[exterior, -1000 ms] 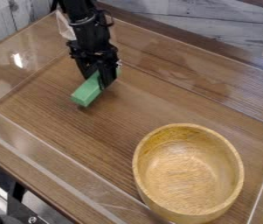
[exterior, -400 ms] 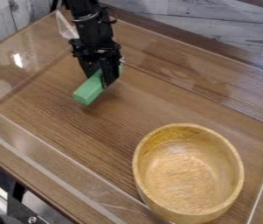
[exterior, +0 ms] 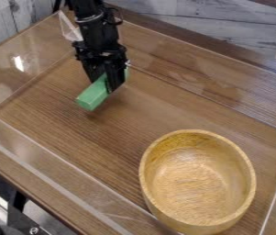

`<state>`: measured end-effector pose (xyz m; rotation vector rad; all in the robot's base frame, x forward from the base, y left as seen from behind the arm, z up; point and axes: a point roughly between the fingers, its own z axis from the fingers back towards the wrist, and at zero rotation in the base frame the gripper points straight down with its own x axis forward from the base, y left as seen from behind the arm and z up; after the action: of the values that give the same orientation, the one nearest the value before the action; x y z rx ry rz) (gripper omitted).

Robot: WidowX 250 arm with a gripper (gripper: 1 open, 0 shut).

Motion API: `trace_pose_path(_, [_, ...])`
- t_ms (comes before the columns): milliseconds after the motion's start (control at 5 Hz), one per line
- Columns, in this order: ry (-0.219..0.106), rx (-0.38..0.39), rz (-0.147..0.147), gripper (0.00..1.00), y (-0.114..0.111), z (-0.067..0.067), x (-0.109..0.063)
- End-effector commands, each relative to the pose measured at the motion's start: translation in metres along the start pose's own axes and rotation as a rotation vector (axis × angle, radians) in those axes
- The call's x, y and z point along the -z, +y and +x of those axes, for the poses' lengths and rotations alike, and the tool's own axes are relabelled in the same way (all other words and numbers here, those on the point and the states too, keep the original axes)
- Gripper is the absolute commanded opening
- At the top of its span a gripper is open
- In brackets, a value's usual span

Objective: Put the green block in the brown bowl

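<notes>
The green block [exterior: 93, 95] is held tilted over the wooden table at upper left, its middle between the black fingers of my gripper [exterior: 104, 81]. The gripper points almost straight down and is shut on the middle of the block. The block's lower end looks to rest on or just above the tabletop. The brown bowl [exterior: 199, 179] sits empty at the lower right, well apart from the gripper and the block.
A clear plastic wall [exterior: 30, 138] rims the table [exterior: 189, 92] along its left and front sides. A pale stone-like surface [exterior: 226, 27] runs behind the table at the top right.
</notes>
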<state>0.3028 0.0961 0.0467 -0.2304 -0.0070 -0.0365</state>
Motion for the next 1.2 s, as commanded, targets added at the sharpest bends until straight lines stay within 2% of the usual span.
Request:
trace_pose_path(0, [-0.081, 0.032, 0.043, 0.0, -0.003, 0.014, -0.029])
trace_pose_path(800, [-0.084, 0.042, 0.045, 0.0, -0.007, 0.013, -0.038])
trace_pose_path(1000, [-0.087, 0.057, 0.036, 0.0, -0.022, 0.01, -0.043])
